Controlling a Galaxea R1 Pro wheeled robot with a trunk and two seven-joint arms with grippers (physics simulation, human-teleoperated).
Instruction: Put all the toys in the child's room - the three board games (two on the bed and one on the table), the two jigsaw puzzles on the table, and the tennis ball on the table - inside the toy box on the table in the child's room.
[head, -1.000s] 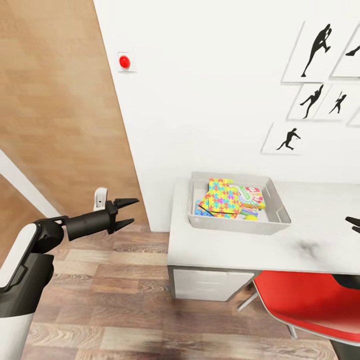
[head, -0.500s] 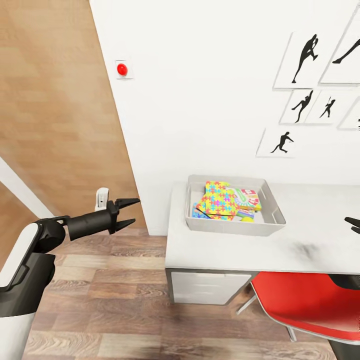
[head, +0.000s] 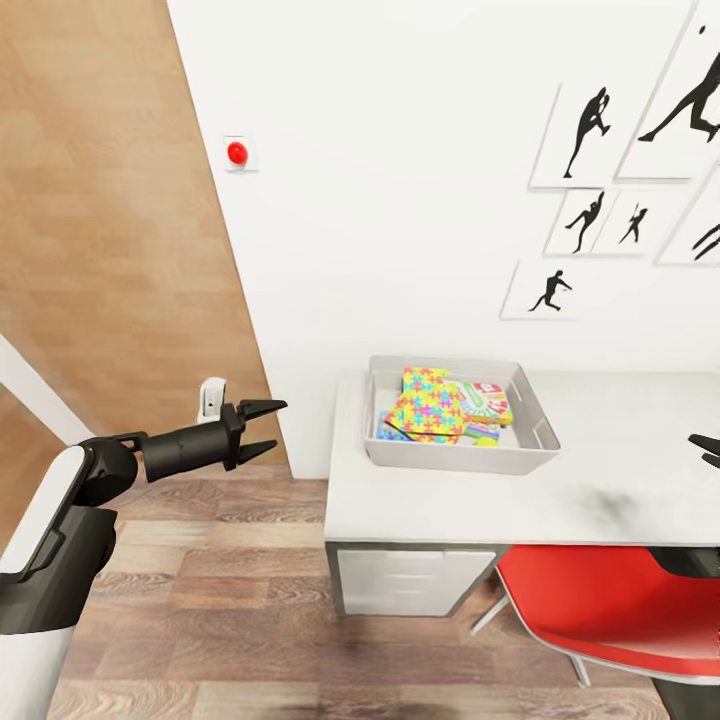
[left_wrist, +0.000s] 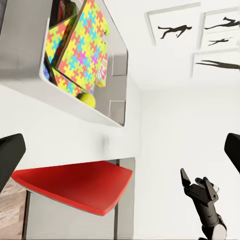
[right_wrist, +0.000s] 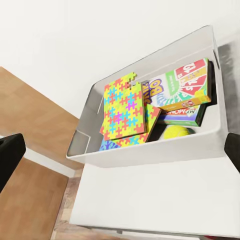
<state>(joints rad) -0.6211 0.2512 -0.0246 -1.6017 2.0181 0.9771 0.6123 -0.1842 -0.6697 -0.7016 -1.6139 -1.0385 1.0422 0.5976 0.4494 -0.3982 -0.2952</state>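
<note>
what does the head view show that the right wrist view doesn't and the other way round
Head view: the left end effector, empty, with its jaws apart over the wood floor, a red chair, a red wall button and silhouette pictures.

Right wrist view: the tennis ball low in the toy box beside a Monopoly box.

Both: the toy box on the table, a jigsaw puzzle on top of the pile.

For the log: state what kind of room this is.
Probably a child's bedroom or playroom: baseball-player silhouette pictures hang on the white wall, and a toy box holding jigsaw puzzles and game boxes sits on a desk with a red chair.
</note>
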